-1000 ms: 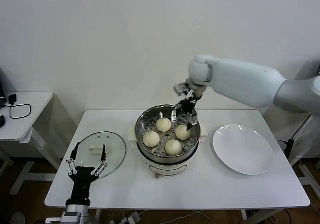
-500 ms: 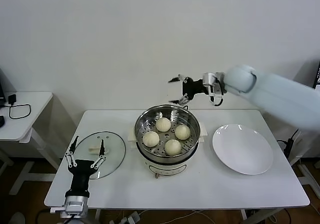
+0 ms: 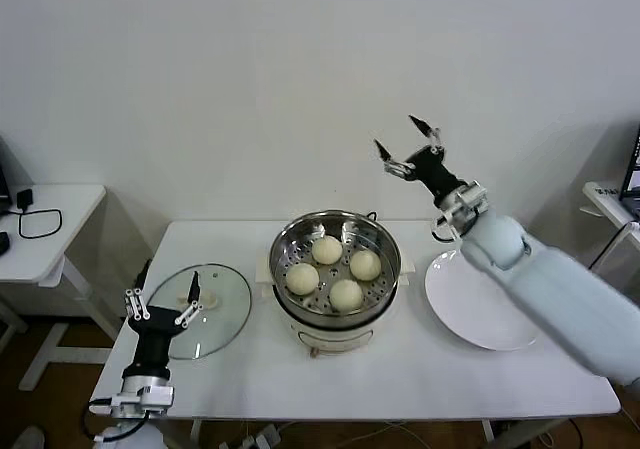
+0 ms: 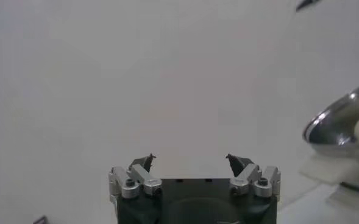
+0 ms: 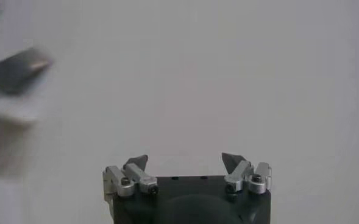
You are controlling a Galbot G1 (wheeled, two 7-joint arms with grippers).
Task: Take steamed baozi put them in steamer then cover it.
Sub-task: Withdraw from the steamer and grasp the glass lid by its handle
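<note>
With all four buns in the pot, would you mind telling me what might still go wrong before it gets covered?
1. The cover lies flat; the open left pincer may slip off its handle.
2. The steamer rim is near, so a tilted cover could clip it.
3. The steamed baozi sit high and might touch the glass.

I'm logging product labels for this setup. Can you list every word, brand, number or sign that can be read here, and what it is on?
None can be read in any view.
steamer: no legible marking on its cream-white base or steel wall.
cover: plain glass, no text.
white plate: blank.
left gripper and right gripper: no labels visible.
</note>
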